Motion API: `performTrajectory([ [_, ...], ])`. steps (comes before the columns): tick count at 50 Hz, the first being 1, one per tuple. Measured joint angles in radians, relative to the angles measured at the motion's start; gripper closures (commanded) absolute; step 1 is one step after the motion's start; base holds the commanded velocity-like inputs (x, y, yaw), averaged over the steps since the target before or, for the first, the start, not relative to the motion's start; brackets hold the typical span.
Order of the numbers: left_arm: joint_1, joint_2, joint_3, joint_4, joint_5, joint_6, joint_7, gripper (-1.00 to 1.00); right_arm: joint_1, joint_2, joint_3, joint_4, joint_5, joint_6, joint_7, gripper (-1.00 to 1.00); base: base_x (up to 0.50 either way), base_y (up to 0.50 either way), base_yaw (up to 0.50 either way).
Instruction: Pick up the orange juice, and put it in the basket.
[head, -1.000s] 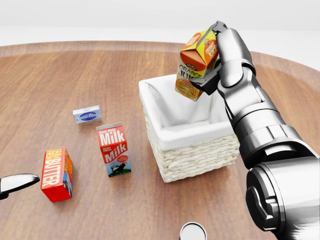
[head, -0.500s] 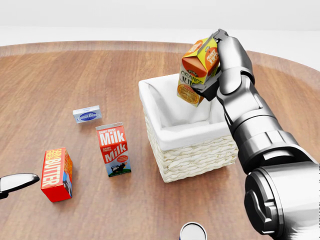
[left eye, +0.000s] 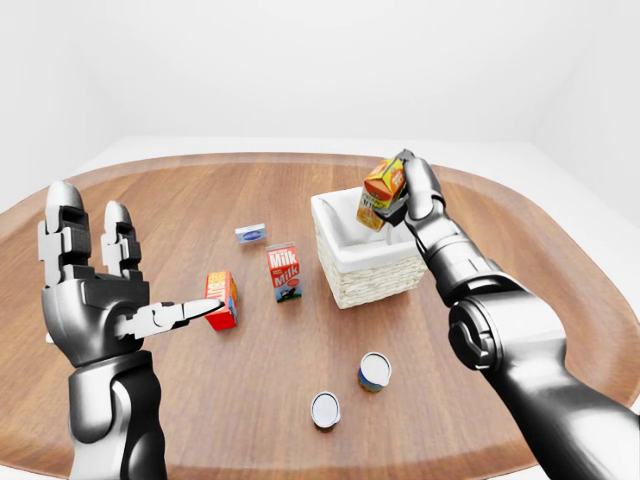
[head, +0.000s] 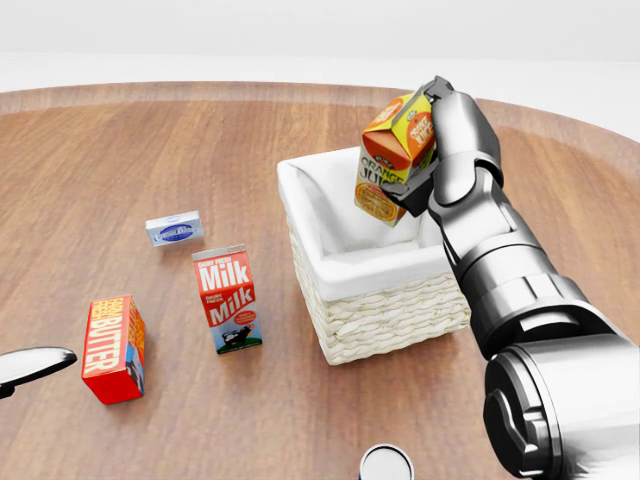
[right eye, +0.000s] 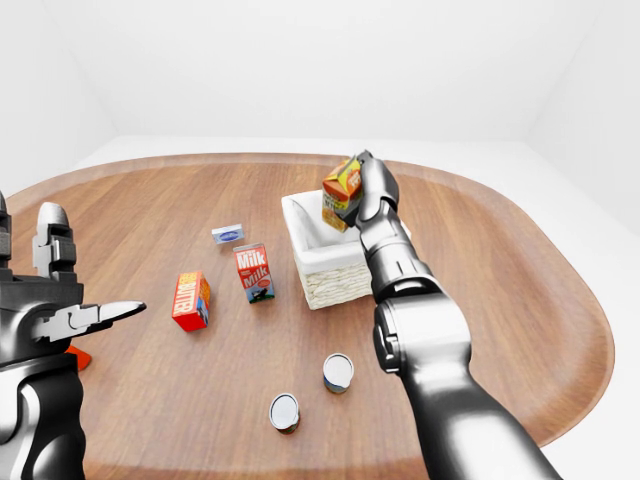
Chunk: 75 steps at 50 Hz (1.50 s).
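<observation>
- Two hands show: the right hand (head: 432, 140) is closed round the orange juice carton (head: 394, 160), and the left hand (left eye: 100, 290) is raised at the left of the left-eye view with its fingers spread and nothing in it.
- The orange juice carton hangs tilted in the air above the upper right part of the wicker basket (head: 385, 310), clear of the white lining and not resting on anything.
- In the head view, the basket stands on the round wooden table (head: 120, 150), right of centre, its inside bare.
- A red milk carton (head: 227, 298) stands upright just left of the basket, apart from it.
- A red butter box (head: 113, 349) stands further to the lower left, near the left hand's thumb tip at the picture's edge.
- A small blue-and-white packet (head: 174, 229) lies flat above the milk carton.
- Two tins (left eye: 374, 371) (left eye: 325, 409) lie on the table toward the bottom of the left-eye view, near each other, well apart from the basket.
</observation>
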Motion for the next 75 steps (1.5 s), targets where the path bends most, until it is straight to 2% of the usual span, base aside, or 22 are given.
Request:
performTrajectory([
  [27, -0.001, 0.001, 0.002, -0.003, -0.004, 0.0, 0.002, -1.0, 0.025, 0.01, -0.018, 0.003, -0.022, -0.001, -0.018, 1.0, 0.0, 0.0, 0.0],
  [75, -0.006, 0.004, 0.003, 0.017, -0.008, 0.0, 0.003, -1.0, 0.083, 0.035, -0.044, 0.008, -0.077, -0.08, -0.095, 1.0, 0.0, 0.0, 0.0],
])
